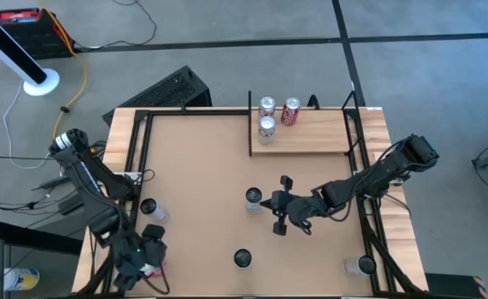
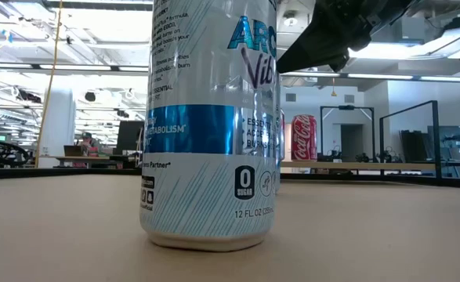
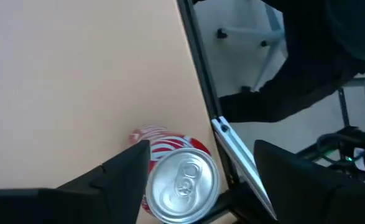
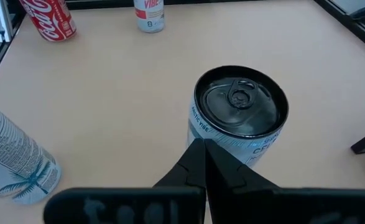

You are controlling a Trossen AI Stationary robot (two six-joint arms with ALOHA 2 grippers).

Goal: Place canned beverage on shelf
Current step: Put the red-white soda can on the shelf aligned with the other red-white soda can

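While the right gripper (image 1: 270, 205) is pinched together and empty, a blue-and-white can (image 1: 253, 198) is seen upright just at its 9 o'clock, apart from the fingertips.

On the shelf (image 1: 310, 139), at the table's 1 o'clock, three cans are carried: two silver ones (image 1: 266, 117) and a red one (image 1: 291, 111). At the table's 7 o'clock, the left gripper (image 3: 201, 165) is spread apart around a red-and-white can (image 3: 176, 177), with nothing clamped.

shelf (image 1: 306, 143) at table's (image 1: 202, 166) far edge | three cans (image 1: 267, 106) on shelf | five cans (image 1: 253, 198) on table
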